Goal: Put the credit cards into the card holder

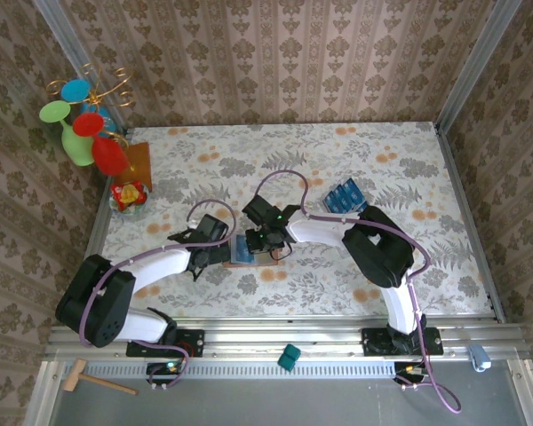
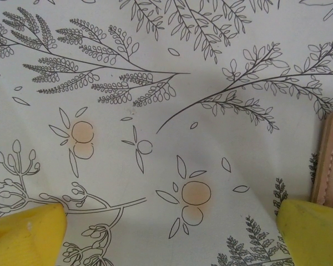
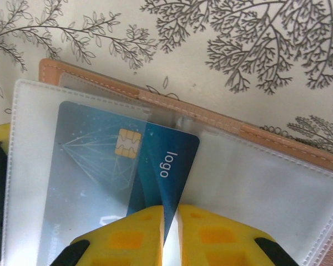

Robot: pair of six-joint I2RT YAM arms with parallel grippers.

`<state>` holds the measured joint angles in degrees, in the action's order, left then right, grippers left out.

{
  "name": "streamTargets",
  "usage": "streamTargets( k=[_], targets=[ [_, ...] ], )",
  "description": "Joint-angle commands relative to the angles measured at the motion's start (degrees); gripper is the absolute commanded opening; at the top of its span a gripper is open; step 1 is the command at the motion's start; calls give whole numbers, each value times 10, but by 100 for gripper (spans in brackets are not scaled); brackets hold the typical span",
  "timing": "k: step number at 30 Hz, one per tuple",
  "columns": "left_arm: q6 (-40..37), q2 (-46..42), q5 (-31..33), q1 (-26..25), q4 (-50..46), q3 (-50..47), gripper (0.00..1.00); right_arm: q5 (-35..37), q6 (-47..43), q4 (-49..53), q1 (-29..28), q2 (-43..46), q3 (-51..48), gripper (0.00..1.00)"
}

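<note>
Seating a glossy blue credit card (image 3: 130,166) in the pinkish-brown leather card holder (image 3: 277,142): your right gripper (image 3: 171,221) pinches it, left gripper (image 2: 169,230) gapes, so push deeper.

Blue card (image 3: 167,162) partway inside open holder (image 3: 266,137)

I see floral tablecloth (image 1: 249,151) across whole table, pale with leaf sprigs and orange spots. Patterned wallpaper (image 1: 275,53) on walls around it. Upper left: ornament (image 1: 84,124) with green, blue and red discs on gold wire. Just beside it, amber translucent square (image 1: 138,162). Below that, small red-yellow item (image 1: 128,193) in clear dish. Bottom left: wooden mallet (image 1: 93,379) lying off cloth. Bottom centre: teal block (image 1: 289,358) on metal rail (image 1: 338,337). Bottom right: small pale blue object (image 1: 479,357), can't identify.
</note>
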<state>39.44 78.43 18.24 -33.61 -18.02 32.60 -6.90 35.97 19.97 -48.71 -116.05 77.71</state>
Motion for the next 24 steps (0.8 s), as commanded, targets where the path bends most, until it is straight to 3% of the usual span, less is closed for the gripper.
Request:
streamTargets(
  k=[1, 13, 24],
  targets=[
    [-3, 19, -16, -1, -4, 0, 100, -15, 2, 14, -7, -7, 18, 17],
    [-2, -5, 20, -1, -37, 10, 100, 25, 2, 2, 1, 83, -68, 25],
    [9, -43, 57, 4, -76, 14, 100, 37, 13, -30, 25, 70, -135, 23]
  ],
)
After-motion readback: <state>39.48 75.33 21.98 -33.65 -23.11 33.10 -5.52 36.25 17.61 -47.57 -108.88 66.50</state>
